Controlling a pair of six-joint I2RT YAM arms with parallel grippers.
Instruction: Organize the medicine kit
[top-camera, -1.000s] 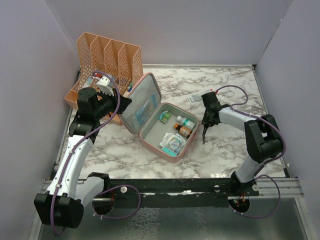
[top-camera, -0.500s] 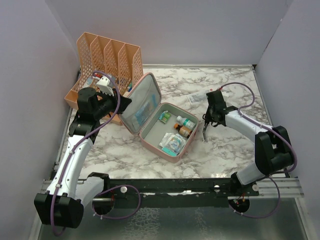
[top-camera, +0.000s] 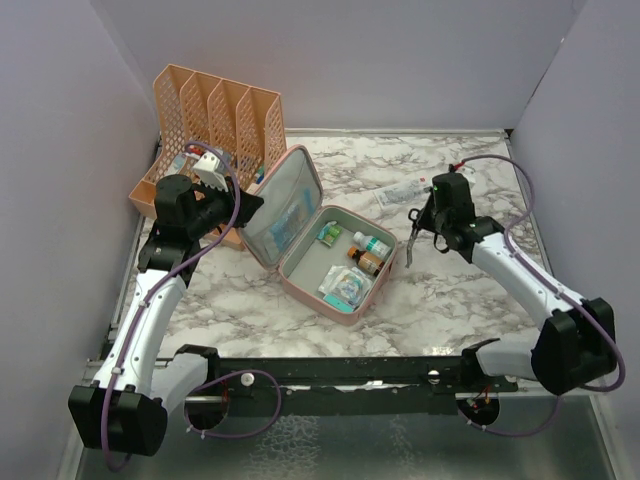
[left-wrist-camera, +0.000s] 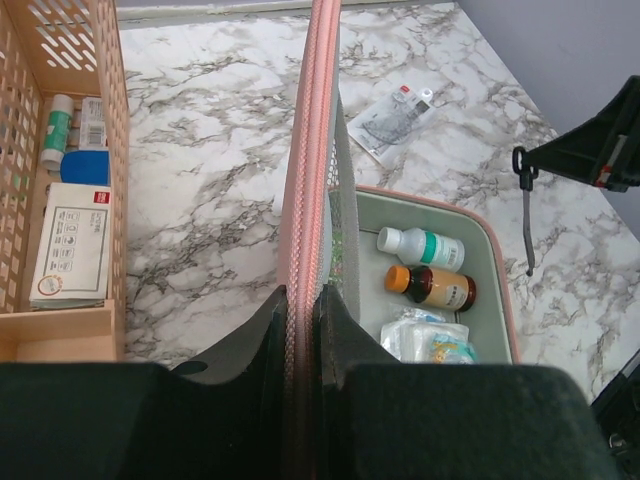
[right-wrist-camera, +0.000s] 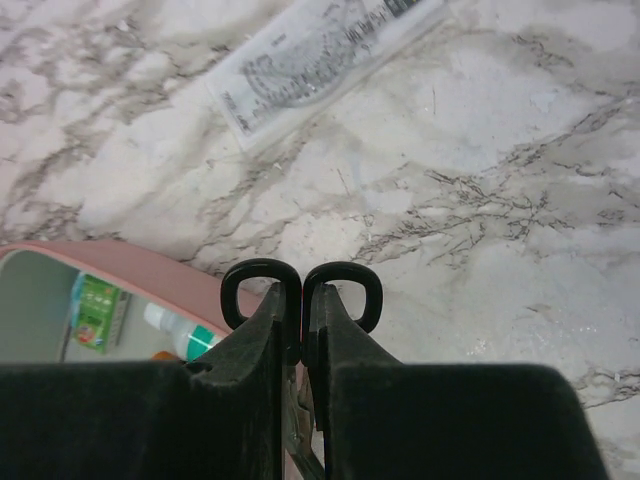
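Fingers of the left gripper (left-wrist-camera: 303, 300) pinch the upright lid of the pink medicine kit (top-camera: 345, 311). The kit lies open just right of them with bottles (left-wrist-camera: 435, 288) in its tray, and an orange rack (top-camera: 215, 120) stands to their left. Right of the kit, the right gripper (right-wrist-camera: 302, 305) has its fingers pressed on the ring handles of what look like small black scissors (left-wrist-camera: 527, 225), blades hanging below. Over the last second it has risen well up beside the tray as its arm swung outward, toward a flat packet (right-wrist-camera: 320, 60) beyond the fingertips, so the scissors probably still need carrying over the rim.
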